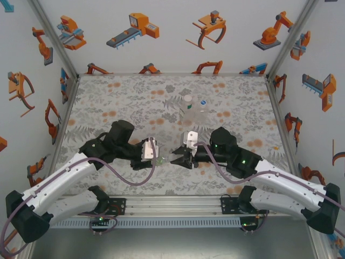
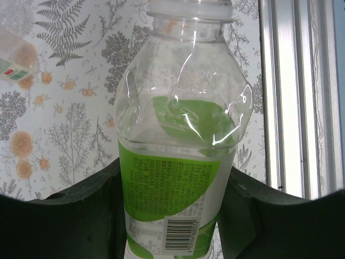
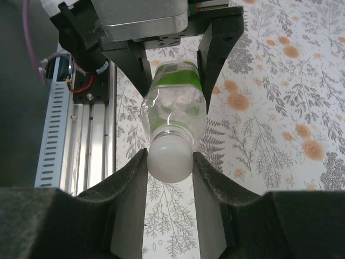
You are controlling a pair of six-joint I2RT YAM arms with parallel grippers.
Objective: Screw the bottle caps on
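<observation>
A clear bottle with a green label (image 2: 178,178) lies level above the table between both arms, and shows as a green glint (image 1: 163,158) from above. My left gripper (image 2: 173,171) is shut on its labelled lower body. The same gripper (image 1: 155,154) points right in the top view. The bottle's neck carries a white cap (image 3: 170,159). My right gripper (image 3: 170,156) is shut on that cap, one finger on each side, and faces the left gripper (image 3: 175,81) head on. Seen from above, the right gripper (image 1: 177,159) meets the bottle mouth.
Two more clear bottles (image 1: 187,103) (image 1: 202,109) stand upright close together at the back centre, beyond the right arm. Part of one (image 2: 13,48) shows in the left wrist view. A metal rail (image 1: 172,205) runs along the near table edge. Patterned walls enclose the sides.
</observation>
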